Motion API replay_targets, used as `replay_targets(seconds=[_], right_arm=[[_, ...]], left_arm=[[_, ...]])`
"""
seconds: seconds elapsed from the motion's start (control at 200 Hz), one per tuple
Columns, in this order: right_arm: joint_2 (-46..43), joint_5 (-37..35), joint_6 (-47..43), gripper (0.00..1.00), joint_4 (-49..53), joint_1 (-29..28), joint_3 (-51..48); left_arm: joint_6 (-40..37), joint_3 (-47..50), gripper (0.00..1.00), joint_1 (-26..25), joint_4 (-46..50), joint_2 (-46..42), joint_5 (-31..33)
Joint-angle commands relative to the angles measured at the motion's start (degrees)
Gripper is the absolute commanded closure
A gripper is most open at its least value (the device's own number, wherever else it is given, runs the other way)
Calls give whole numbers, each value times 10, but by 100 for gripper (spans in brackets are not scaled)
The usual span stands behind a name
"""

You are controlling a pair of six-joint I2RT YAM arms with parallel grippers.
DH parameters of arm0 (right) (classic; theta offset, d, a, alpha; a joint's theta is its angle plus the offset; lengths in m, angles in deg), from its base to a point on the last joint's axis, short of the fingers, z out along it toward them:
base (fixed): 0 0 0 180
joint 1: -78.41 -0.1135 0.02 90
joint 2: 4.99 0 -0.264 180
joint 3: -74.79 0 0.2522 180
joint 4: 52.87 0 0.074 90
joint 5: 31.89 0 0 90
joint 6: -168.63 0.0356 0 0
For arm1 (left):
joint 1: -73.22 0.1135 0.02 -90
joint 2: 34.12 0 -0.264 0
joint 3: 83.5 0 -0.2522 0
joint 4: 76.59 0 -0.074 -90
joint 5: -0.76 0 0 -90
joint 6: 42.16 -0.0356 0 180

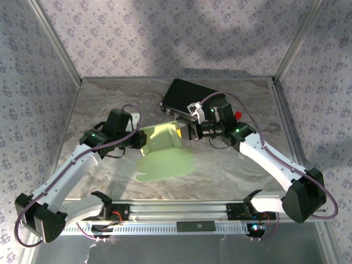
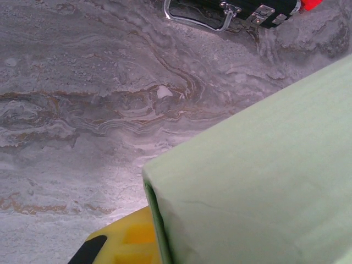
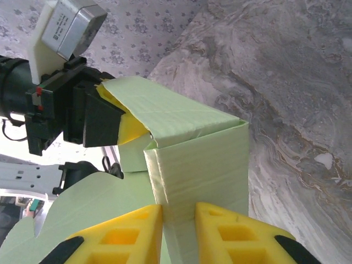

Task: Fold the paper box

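Observation:
The paper box (image 1: pixel 163 138) is pale green card, half raised at the table's middle, with a flat flap (image 1: pixel 165 165) lying toward the near edge. My left gripper (image 1: pixel 141 140) is shut on the box's left wall. In the left wrist view one yellow finger (image 2: pixel 127 242) shows beside the card's edge (image 2: pixel 258 181), and the other finger is hidden behind the card. My right gripper (image 3: pixel 179 220) is part open at the upright wall of the box (image 3: pixel 203 159), which fills the narrow gap between its yellow fingers (image 3: pixel 118 236). The left gripper (image 3: pixel 132 129) pinches the top flap there.
A black hard case (image 1: pixel 187 99) with metal latches lies behind the box, close to the right arm's wrist; its handle (image 2: pixel 198 21) shows in the left wrist view. A small red thing (image 1: pixel 238 114) sits beside it. Patterned walls enclose the marble table (image 1: pixel 110 104).

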Motion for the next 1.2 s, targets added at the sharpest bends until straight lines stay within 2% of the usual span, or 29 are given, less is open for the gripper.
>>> replay_targets(seconds=[0.0,0.275,0.9,1.074,1.199], right_arm=[[15,-40,-24,76,35,-12,22],[30,-106,-45,74,70,-37,49],[56,-124,-55,71,85,-47,74],[65,-131,-56,74,90,-49,82],[71,-137,-57,82,92,-51,84]], left_arm=[[-10,-25,100,-9,-12,-13,-26],[-11,-24,100,-13,-9,-13,-24],[-13,-27,100,-18,-8,-14,-24],[-15,-28,100,-23,-8,-14,-23],[-17,-29,100,-25,-8,-14,-23]])
